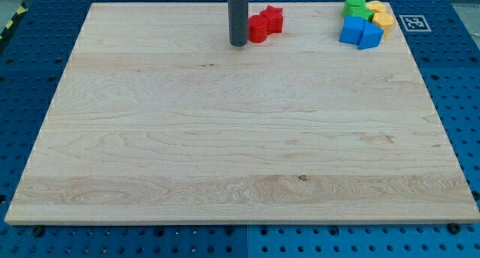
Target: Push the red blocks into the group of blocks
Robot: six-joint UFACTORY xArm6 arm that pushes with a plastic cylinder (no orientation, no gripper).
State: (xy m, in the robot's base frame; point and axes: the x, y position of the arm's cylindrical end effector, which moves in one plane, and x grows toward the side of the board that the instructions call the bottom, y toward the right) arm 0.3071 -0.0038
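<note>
Two red blocks sit near the top edge of the wooden board (225,138): a red round block (257,30) and a red star-shaped block (272,19), touching each other. My tip (238,43) is just left of the red round block, close to or touching it. At the view's top right is a tight group: two green blocks (356,6), two yellow blocks (380,15), a blue block (352,31) and a blue wedge-like block (370,36). The red blocks lie well left of that group.
The board rests on a blue perforated table (30,78). A black-and-white marker tag (413,22) lies off the board's top right corner.
</note>
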